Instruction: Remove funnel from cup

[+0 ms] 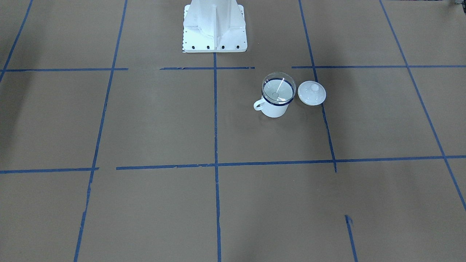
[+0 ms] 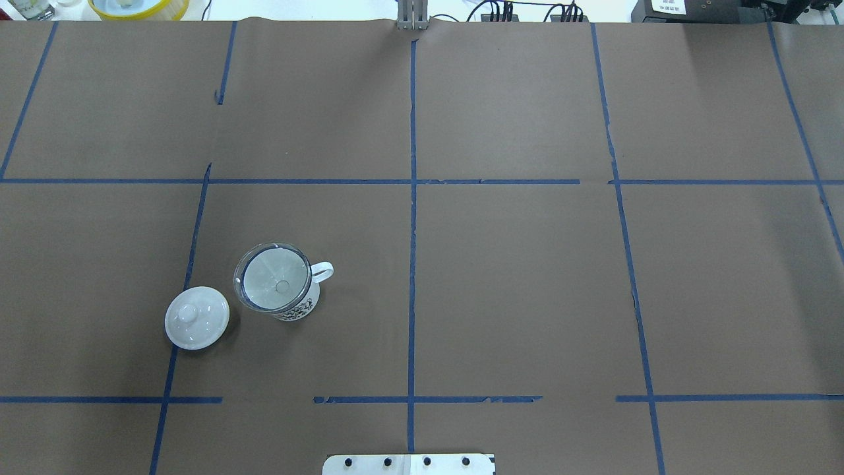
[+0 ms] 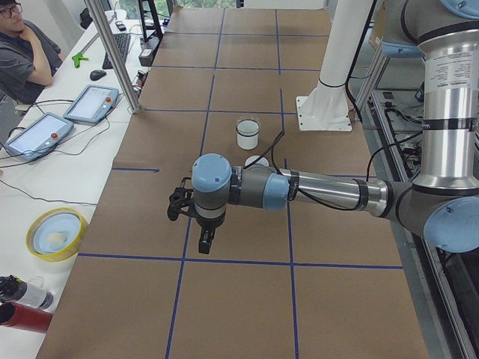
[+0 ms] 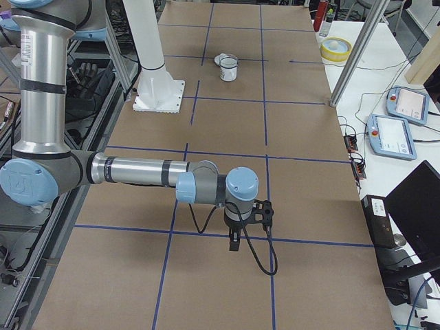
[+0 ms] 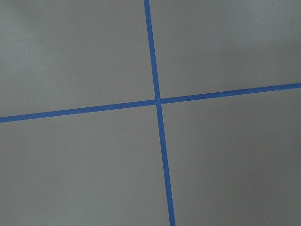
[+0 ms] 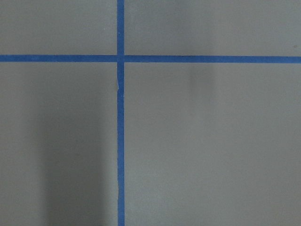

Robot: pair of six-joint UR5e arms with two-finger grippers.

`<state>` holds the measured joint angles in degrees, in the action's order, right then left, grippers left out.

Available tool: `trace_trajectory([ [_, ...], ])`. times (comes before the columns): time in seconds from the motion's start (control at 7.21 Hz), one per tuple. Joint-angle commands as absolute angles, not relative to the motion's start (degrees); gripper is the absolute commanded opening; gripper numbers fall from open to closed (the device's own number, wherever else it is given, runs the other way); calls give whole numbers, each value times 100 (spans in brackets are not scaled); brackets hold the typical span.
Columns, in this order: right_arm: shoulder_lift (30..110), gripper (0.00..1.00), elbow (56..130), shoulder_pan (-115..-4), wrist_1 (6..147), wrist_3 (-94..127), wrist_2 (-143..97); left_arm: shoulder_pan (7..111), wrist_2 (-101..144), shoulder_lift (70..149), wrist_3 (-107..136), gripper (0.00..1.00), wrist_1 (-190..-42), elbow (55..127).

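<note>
The clear funnel [image 2: 264, 277] sits mouth-up in the white enamel mug [image 2: 302, 308], just beside a knobbed lid [image 2: 196, 317]. It is likely light, rigid and slick, so pinch its exposed rim. The left gripper [image 3: 204, 241] and right gripper [image 4: 235, 240] hang well apart from the mug; I cannot tell whether either is open or closed.

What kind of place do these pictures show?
Most likely a robotics lab: robot arms stand at a paper-covered table marked with a blue tape grid, and control tablets lie on a side desk.

Silver-blue arms [image 3: 329, 191], seemingly black fingers [image 3: 203, 241]
</note>
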<state>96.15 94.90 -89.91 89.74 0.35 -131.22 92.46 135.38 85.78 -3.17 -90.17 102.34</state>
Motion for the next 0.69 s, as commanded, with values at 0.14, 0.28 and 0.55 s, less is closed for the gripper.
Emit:
trace_trajectory([
  [0.14, 9615, 100, 9492, -8991, 8974, 35, -13122, 9246, 13396, 9538, -290, 100, -9366, 10129],
  [0.28, 9615, 100, 9483, -8991, 8974, 35, -13122, 9246, 13438, 9675, -273, 100, -9761, 10012],
  [0.55, 9615, 100, 9492, -8991, 8974, 35, -13122, 9194, 13569, 9572, 358, 100, -10665, 10019],
])
